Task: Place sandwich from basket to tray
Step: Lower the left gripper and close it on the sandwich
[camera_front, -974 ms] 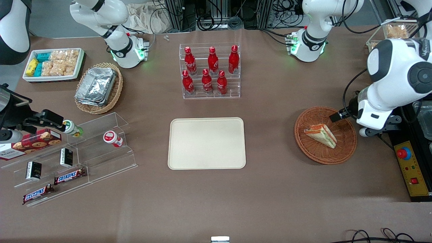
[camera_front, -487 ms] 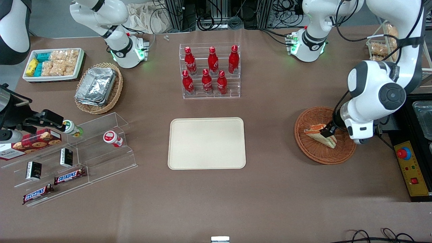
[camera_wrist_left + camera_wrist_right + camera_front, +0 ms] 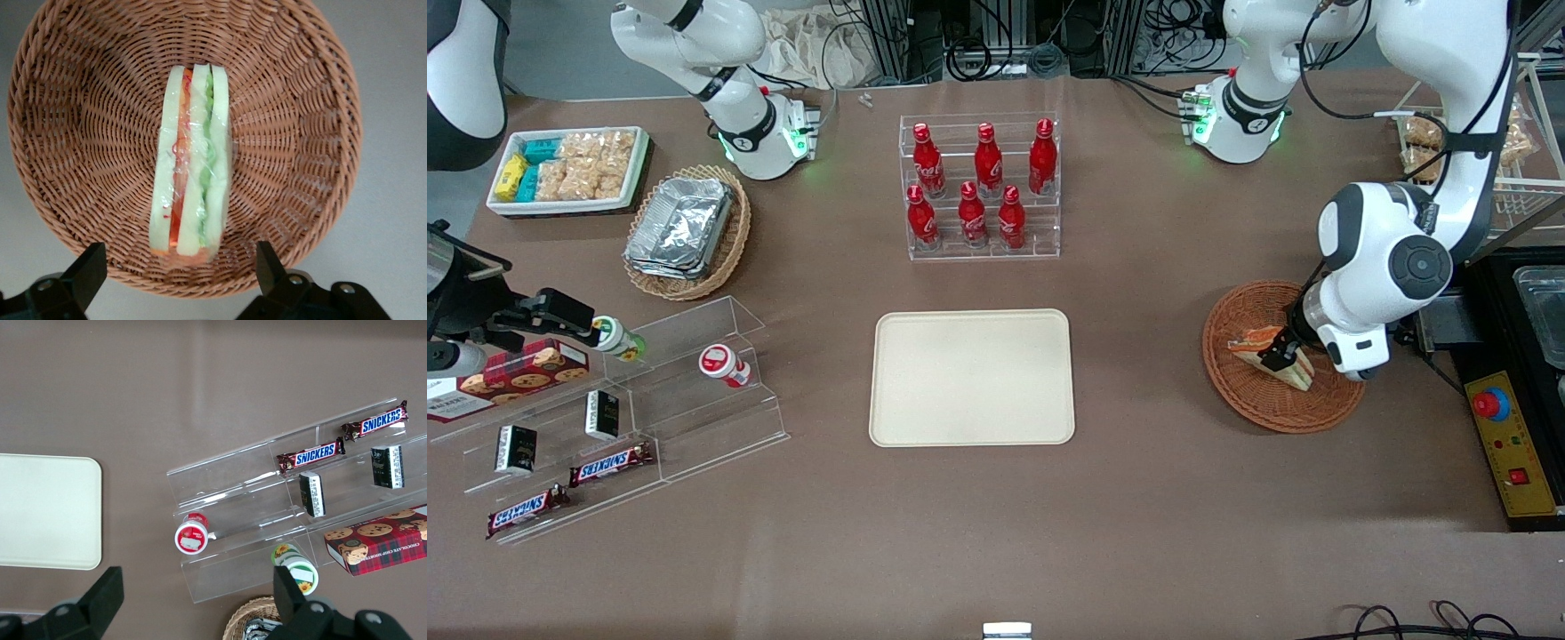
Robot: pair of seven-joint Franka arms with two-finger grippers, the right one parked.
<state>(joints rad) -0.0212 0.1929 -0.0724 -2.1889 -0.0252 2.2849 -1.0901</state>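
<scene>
Gripper (image 3: pixel 179 270) hangs spread wide right over the wrapped sandwich (image 3: pixel 192 160) in the wicker basket (image 3: pixel 1249 404), at the tray's (image 3: pixel 971 377) 3 o'clock.

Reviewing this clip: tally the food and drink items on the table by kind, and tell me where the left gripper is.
Red bottles: 6
Snickers bars: 2
Sandwich: 1, in the basket
Cookie box: 1
Total: 10
The tray holds nothing. The gripper is open over the basket, fingers still above the sandwich.

Wrapped sandwich (image 3: pixel 191 160) — in basket (image 3: pixel 80 133); tray (image 3: pixel 971 377) bare; gripper (image 3: pixel 177 267) above.
</scene>
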